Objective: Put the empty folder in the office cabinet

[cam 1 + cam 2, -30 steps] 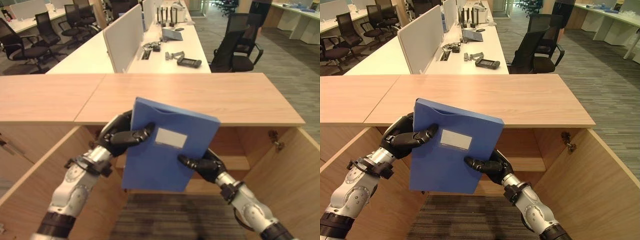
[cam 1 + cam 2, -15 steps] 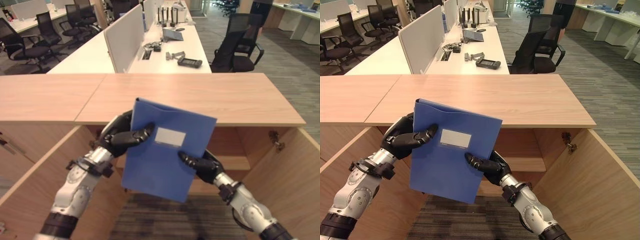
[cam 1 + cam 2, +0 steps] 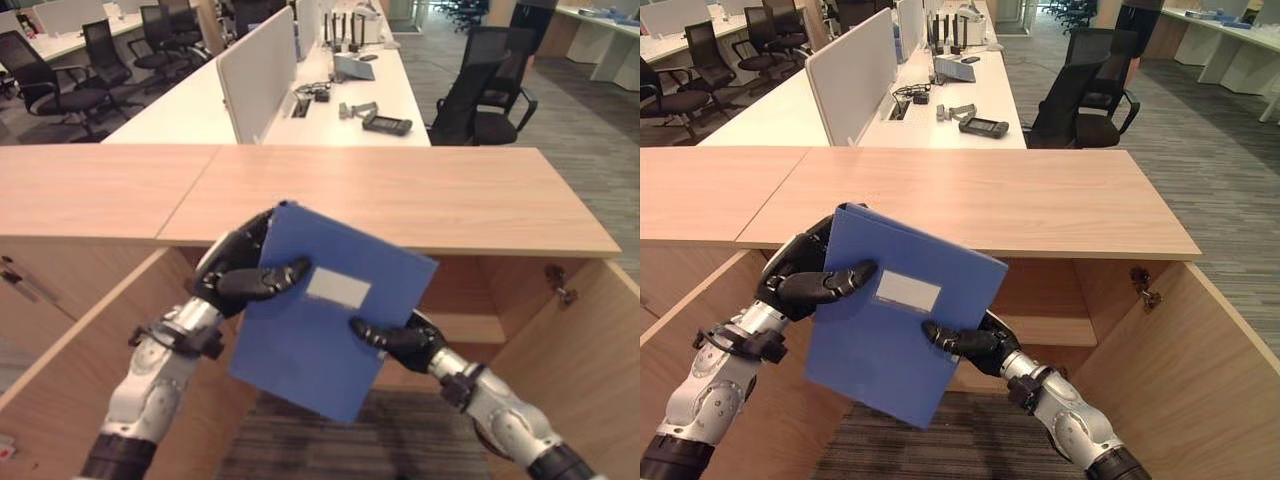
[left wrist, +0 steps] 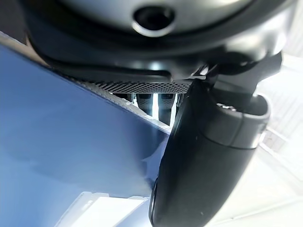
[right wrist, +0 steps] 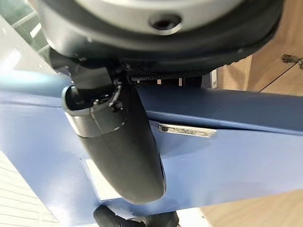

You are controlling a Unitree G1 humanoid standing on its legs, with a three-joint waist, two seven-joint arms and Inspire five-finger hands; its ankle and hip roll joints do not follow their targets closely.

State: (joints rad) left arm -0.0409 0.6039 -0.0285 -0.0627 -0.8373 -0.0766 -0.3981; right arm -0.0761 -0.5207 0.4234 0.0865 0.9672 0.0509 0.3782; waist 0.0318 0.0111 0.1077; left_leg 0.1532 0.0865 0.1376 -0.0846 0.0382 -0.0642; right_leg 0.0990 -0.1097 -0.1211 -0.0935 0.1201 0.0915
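Observation:
A blue folder (image 3: 330, 320) with a pale label hangs tilted in front of the open wooden office cabinet (image 3: 400, 195), its lower corner swung toward me. My left hand (image 3: 238, 275) grips its upper left edge, thumb across the front cover; the left wrist view has that thumb (image 4: 203, 165) pressed on the blue cover (image 4: 57, 156). My right hand (image 3: 400, 338) holds the right edge lower down, thumb (image 5: 120, 151) lying on the cover (image 5: 227, 156). Inside the cabinet a shelf (image 3: 470, 325) is partly hidden behind the folder.
Cabinet doors stand open at both sides, left (image 3: 70, 370) and right (image 3: 590, 370). Striped carpet (image 3: 420, 445) lies below the opening. Beyond the cabinet top stretch white desks (image 3: 330, 100) with a divider panel (image 3: 255, 70) and black office chairs (image 3: 490, 85).
The folder has tilted further clockwise and dropped a little, its bottom corner swinging toward me. Both hands kept their hold. The camera shifted slightly.

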